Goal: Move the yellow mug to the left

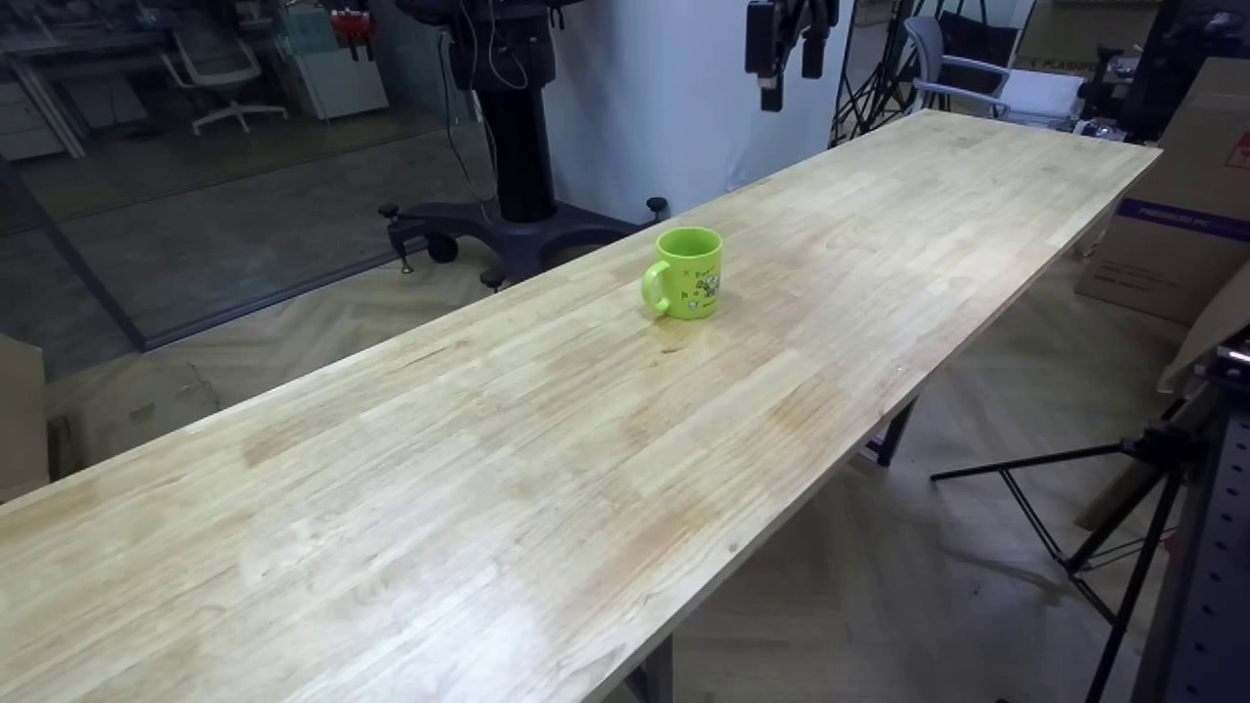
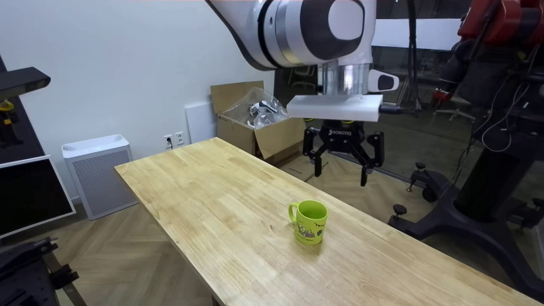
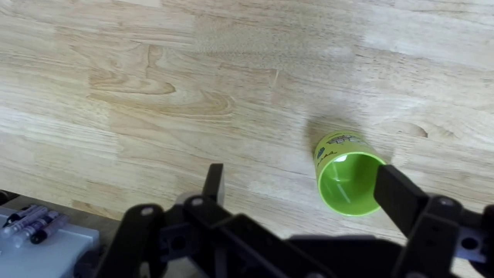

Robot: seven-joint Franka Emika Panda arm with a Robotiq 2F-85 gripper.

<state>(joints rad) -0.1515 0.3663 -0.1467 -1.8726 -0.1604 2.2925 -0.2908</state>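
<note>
Robotics lab w/ office furn.: robot arm (image 2: pixel 306 34) above table (image 1: pixel 469 439), black wheeled stand (image 1: pixel 522 146) & glass wall (image 1: pixel 244 186) off one long side of table, tripod (image 1: pixel 1165 446) off opp. side, open cardboard box (image 2: pixel 236 135) nr table corner, desk (image 1: pixel 88 42) & office chair (image 1: pixel 217 63) well apart from table, seen thru glass.

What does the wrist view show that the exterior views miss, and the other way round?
Only the wrist view: slim, marker-like pens lying past the edge of the long pale wooden table.

Only the exterior views: the curved side handle of the glossy yellow-green mug, and a black wheeled stand.

Shared: that mug upright on the table, and the black two-fingered pincer, open and holding nothing.
</note>
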